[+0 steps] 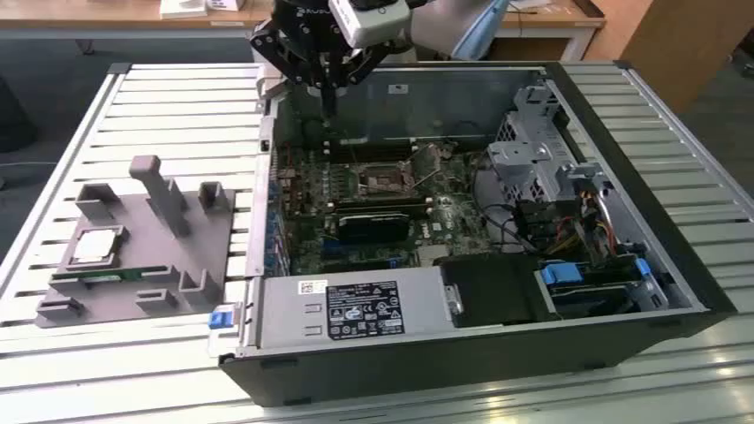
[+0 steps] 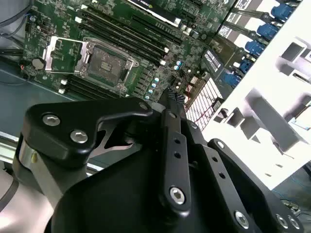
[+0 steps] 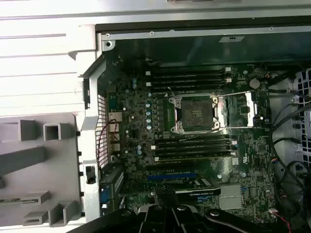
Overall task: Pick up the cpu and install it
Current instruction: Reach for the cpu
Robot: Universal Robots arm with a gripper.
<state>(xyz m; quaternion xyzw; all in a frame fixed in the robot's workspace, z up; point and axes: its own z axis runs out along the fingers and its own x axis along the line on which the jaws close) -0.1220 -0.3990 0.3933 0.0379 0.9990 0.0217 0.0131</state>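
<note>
Well apart from the hand (image 1: 330, 104), the cpu (image 1: 97, 246) lies on the tray (image 1: 115, 296).

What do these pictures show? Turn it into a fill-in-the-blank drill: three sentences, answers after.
1. The cpu lies on the grey ____, at the exterior view's left.
2. The socket on the motherboard is ____: no chip sits in it and its frame is swung open.
3. The end effector hangs above the open computer ____, away from the cpu.

Missing words: tray; empty; case.
</note>
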